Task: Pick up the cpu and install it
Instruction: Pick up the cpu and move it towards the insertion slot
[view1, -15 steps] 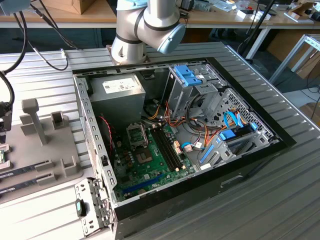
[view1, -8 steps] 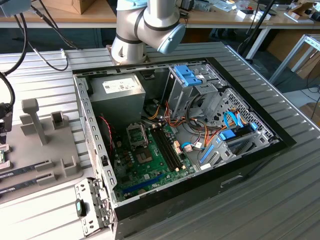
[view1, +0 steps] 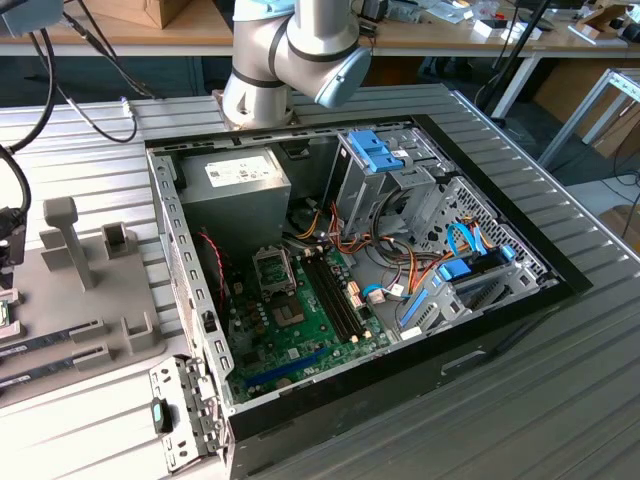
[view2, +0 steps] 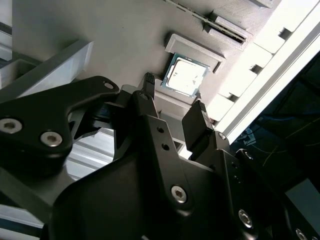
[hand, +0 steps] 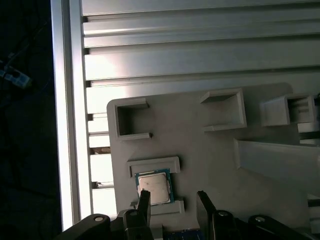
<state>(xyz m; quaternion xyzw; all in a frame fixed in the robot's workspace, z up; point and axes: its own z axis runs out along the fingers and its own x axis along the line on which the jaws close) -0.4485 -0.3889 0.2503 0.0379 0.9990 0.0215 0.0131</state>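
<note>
Just ahead of the spread, empty gripper (hand: 173, 197), the cpu (hand: 154, 186) lies flat in its tray (hand: 210, 160) nest, off-centre toward one finger.

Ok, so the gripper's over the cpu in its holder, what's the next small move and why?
Probably a small sideways shift to centre the gripper on the cpu before lowering. In the first wrist view its open fingers hold nothing, and the cpu, flat in its grey holder, lies nearer one finger than the other.
</note>
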